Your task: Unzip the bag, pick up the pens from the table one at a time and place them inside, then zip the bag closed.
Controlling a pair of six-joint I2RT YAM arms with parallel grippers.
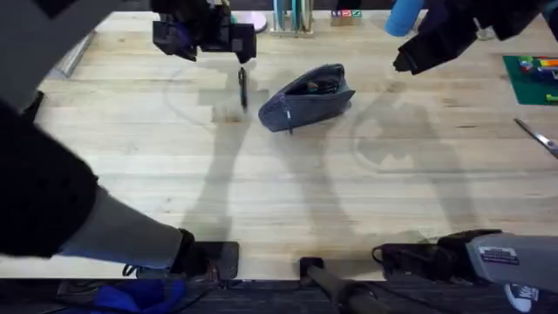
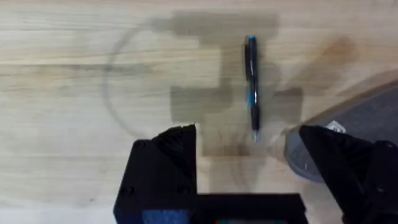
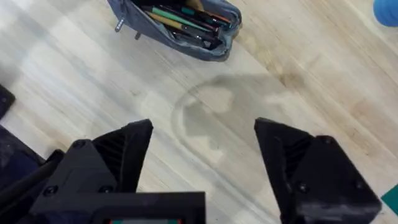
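The grey-blue bag [image 1: 307, 96] lies unzipped on the table [image 1: 261, 192] at the back middle, and several pens [image 3: 186, 22] show inside its open top [image 3: 180, 28]. One thin black pen [image 1: 242, 87] lies loose on the wood just left of the bag. My left gripper [image 1: 209, 39] hovers open over that pen. In the left wrist view the pen [image 2: 251, 87] lies beyond the gap of the gripper [image 2: 242, 146], with the bag's edge [image 2: 373, 118] beside it. My right gripper [image 1: 410, 59] hangs open and empty to the right of the bag, and shows open in its wrist view [image 3: 202, 134].
Silver scissors [image 1: 536, 138] lie near the right edge, by a green mat [image 1: 527, 83] with small coloured pieces. A blue cup [image 1: 403, 16] and a holder with upright items [image 1: 292, 16] stand along the back edge.
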